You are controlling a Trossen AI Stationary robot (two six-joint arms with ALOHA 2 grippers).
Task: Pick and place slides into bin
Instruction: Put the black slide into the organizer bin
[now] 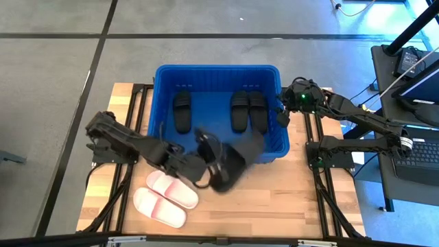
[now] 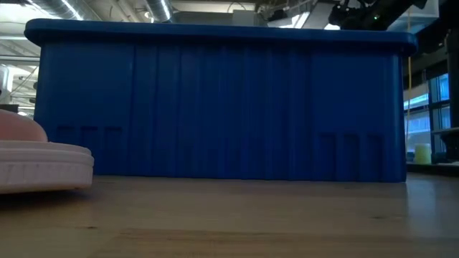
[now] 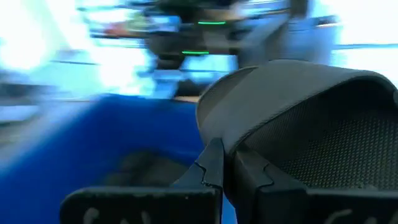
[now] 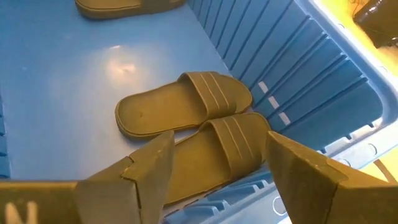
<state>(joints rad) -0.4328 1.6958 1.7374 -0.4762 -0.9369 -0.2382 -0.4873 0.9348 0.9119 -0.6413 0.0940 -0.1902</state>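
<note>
The blue bin [image 1: 159, 103] stands at the table's far middle with three black slides in it: one [image 1: 182, 110] on the left, a pair [image 1: 247, 111] on the right. My left gripper [image 1: 208, 163] is shut on a fourth black slide [image 1: 239, 156] at the bin's near rim. Two white slides [image 1: 171, 189] [image 1: 159, 207] lie side by side, soles down, on the table near the left. My right gripper [image 4: 217, 165] is open and empty over the bin's right end, above the pair of black slides [image 4: 205, 124]. My left gripper pinches an edge of the black slide, by its wide strap [image 3: 231, 138], between its two fingers [image 3: 211, 169]. The slide is lifted clear of the table and tilted, reaching from the fingers over the bin's near rim [image 1: 274, 155].
The bin's near wall [image 2: 215, 107] fills the low view, with one white slide [image 2: 43, 163] at its left. Bare wooden table [image 1: 274, 199] lies near and right of the bin. A desk with equipment [image 1: 411, 75] stands right of the table.
</note>
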